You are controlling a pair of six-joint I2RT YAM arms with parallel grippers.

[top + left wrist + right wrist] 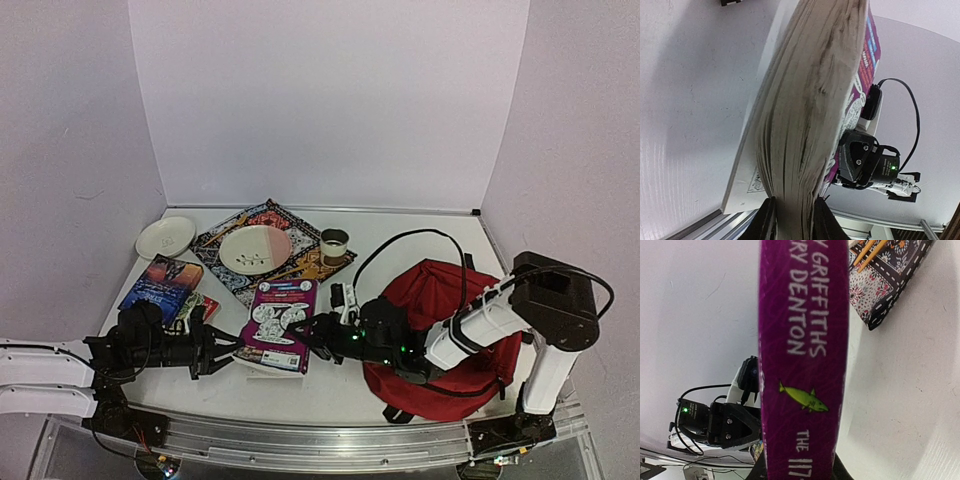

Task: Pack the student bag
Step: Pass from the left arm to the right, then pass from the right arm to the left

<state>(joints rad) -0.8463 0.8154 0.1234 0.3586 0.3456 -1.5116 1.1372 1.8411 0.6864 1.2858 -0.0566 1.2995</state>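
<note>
Robot lab booth: bare white walls [330, 100], aluminium mounting rail [300, 443].

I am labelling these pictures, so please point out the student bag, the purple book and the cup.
student bag [435, 288]: top view, red fabric.
purple book [270, 318]: top view, front cover.
cup [334, 241]: top view, open top.

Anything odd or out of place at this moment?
Yes. The purple book is clamped by both hands at once: the left hand on its page edge, the right hand on its spine. The student bag lies slumped beneath the right arm.
</note>
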